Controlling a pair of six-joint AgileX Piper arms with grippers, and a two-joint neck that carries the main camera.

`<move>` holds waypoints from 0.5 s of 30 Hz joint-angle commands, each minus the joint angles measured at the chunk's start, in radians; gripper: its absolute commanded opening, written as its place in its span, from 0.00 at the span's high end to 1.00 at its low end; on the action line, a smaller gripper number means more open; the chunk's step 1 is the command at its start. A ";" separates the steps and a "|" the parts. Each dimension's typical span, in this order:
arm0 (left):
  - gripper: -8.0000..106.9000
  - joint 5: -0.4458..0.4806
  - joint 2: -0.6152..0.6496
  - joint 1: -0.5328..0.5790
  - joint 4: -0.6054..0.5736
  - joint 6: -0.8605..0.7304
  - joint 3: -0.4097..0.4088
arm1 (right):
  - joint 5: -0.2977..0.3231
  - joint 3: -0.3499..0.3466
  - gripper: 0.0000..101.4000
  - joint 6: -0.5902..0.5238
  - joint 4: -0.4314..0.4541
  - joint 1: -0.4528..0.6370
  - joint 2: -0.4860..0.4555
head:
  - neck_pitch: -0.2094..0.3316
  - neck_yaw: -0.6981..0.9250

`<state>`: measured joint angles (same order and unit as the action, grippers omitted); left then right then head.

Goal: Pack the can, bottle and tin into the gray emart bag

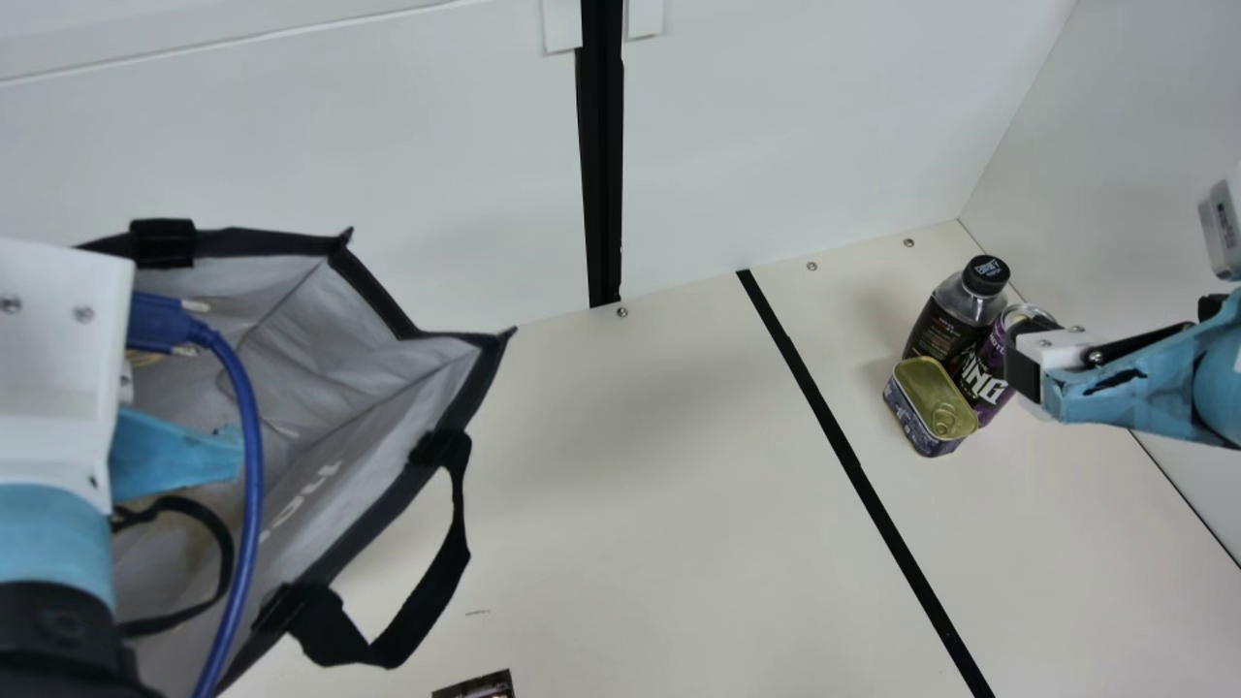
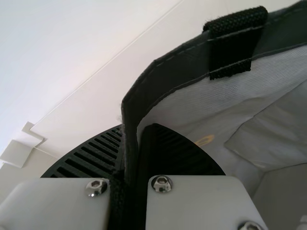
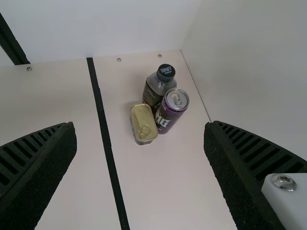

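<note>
At the main view's left, my left gripper [image 1: 60, 359] is over the gray bag [image 1: 339, 320], its fingertips hidden. In the left wrist view, my left gripper [image 2: 135, 132] is shut on the rim of the bag [image 2: 177, 69], whose mouth gapes. My right gripper [image 1: 1026, 364] is at the far right, partly covering the can [image 1: 991, 373]. Its wrist view shows my right gripper [image 3: 140, 127] open, with nothing between its fingers; beyond them the purple can [image 3: 171, 110], dark bottle [image 3: 157, 88] and gold-lidded tin [image 3: 143, 123] stand close together. The bottle [image 1: 955, 310] and tin [image 1: 929, 402] are right of the black line.
White walls rise behind the cream table [image 1: 620, 465] and at its right. A black strap handle [image 1: 427, 582] hangs off the bag's near side. A small dark printed item [image 1: 477, 686] lies at the main view's bottom edge. A blue cable [image 1: 250, 456] crosses over the bag.
</note>
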<state>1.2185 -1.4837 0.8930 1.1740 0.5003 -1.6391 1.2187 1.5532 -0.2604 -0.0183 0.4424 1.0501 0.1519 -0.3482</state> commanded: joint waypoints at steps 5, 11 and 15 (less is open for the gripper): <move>0.84 0.002 0.011 0.008 0.035 0.076 0.101 | 0.000 0.000 0.10 0.000 0.000 0.000 0.000 | 0.023 -0.001; 0.84 0.002 0.013 0.015 0.056 0.136 0.166 | 0.000 0.000 0.10 0.000 0.000 0.000 0.000 | 0.023 -0.001; 0.84 0.002 0.011 0.025 0.061 0.170 0.202 | 0.000 0.000 0.10 0.000 0.000 0.000 0.000 | 0.023 -0.001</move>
<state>1.2185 -1.4709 0.9165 1.2354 0.6628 -1.4452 1.2187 1.5532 -0.2604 -0.0183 0.4424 1.0501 0.1519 -0.3482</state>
